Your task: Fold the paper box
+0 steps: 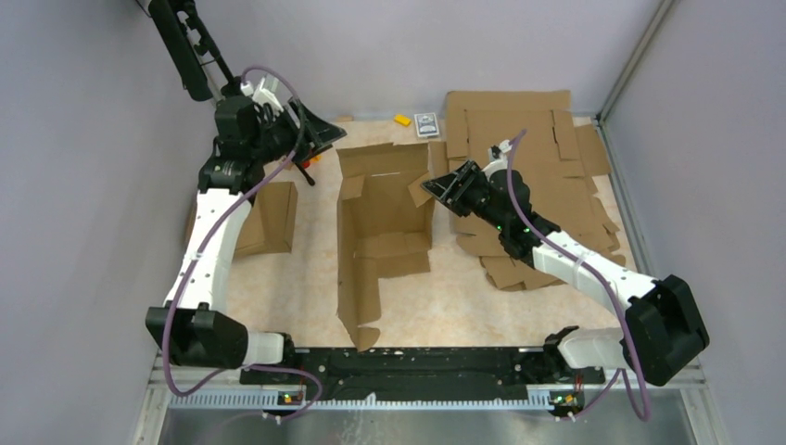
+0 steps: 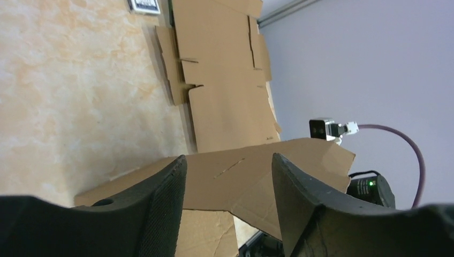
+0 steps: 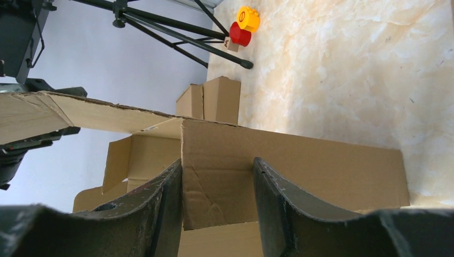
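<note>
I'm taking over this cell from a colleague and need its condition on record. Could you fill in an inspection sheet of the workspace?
Surface: beige marbled table; no spills seen.
Job's things: paper box mid-table, partly raised, flaps loose.
Clutter: pile of cardboard sheets at the far right; small cardboard box at the left; yellow block and red block by the tripod foot.
Grippers: left gripper open, facing a raised flap; right gripper open, facing a box wall.
Cables: left arm's purple cable and right arm's purple cable loop loosely; no snag seen.
Surroundings: grey walls; black tripod at the far left.
</note>
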Controlling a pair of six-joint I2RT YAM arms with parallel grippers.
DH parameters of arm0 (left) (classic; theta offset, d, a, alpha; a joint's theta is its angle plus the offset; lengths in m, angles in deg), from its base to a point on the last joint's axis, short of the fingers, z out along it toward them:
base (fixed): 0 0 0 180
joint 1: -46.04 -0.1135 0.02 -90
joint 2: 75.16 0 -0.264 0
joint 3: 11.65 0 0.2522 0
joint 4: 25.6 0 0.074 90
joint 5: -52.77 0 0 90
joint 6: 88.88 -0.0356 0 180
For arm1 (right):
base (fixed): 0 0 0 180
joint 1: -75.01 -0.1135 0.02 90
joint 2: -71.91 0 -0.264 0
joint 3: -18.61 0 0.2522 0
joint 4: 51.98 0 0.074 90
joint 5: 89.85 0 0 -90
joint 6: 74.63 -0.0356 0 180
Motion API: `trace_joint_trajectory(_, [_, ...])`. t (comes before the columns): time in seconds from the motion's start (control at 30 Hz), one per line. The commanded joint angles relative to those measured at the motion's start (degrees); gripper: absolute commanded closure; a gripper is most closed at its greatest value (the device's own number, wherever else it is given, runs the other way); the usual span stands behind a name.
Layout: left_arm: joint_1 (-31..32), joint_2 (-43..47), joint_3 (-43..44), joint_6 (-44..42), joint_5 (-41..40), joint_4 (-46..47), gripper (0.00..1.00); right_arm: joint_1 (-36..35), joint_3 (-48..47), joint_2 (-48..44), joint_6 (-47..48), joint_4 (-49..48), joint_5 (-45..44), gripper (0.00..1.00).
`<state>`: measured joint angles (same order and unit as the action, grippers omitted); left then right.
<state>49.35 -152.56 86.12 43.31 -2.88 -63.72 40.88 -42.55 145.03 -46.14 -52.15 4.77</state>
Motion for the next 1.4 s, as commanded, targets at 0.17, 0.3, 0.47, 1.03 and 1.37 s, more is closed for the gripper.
trace_joint_trajectory(0.17, [0.5,4.0,-5.7,-3.0,5.8,0.5,0.50,-0.9,-1.9,-0.8,1.2,0.8,0.7,0.53])
trace_joint_trajectory(0.3, [0.5,5.8,-8.1,-4.8,5.8,-1.3,0.56,-0.9,-2.1,-0.7,1.2,0.9,0.7,0.53])
trace_joint_trajectory(0.47, [0.5,7.4,-11.1,-5.3,5.8,-1.1,0.63,-0.9,-2.0,-0.6,0.8,0.5,0.7,0.53])
trace_joint_trajectory(1.03, [0.5,11.0,-20.5,-3.7,6.9,4.8,0.71,-0.9,0.0,-0.7,-1.4,-2.7,1.0,0.53])
trace_joint_trajectory(1.37, [0.5,10.9,-22.2,-1.4,6.6,7.6,0.74,-0.9,3.3,-2.4,-4.6,-6.6,-0.3,0.51])
